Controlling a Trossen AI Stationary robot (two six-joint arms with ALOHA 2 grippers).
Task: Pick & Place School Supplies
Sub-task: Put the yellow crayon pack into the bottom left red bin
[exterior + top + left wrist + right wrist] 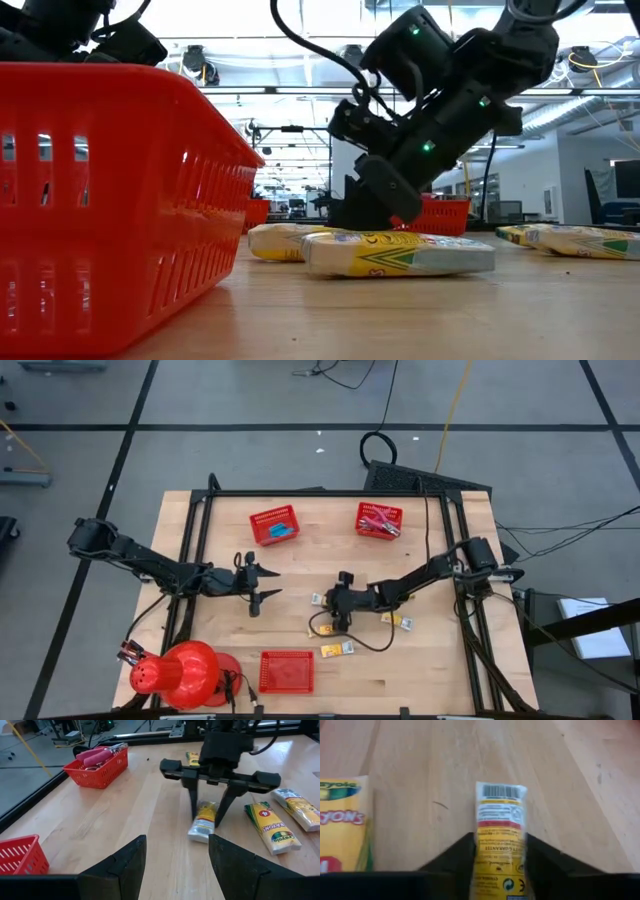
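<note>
Several yellow crayon packets lie flat on the wooden table [240, 630]. My right gripper [500, 840] reaches in from the table's right and is shut on one packet [318, 599]. Another packet [340, 820] lies just on its near side, and two more [270, 827] [300, 807] show in the left wrist view. My left gripper [177, 845] hovers open left of centre [268, 585], facing the right gripper [206, 815], with nothing between its fingers. The far right basket [380, 518] holds pink-handled tools [97, 754]. The far left basket [273, 525] holds blue items. My right gripper pinches the packet's two long sides [485, 845] between its two fingers, near the end closest to the wrist. The fingers [194, 805] slant down from the table's right and lie along the packet. The packet lies flat on the table, its barcode end [500, 792] sticking out ahead.
A third red mesh basket [286, 670] stands near the front edge and fills the left of the low view [110, 200]. A big red dome-shaped object [180, 675] sits at the near left corner. A black cable [370, 640] loops on the table beside the right gripper.
</note>
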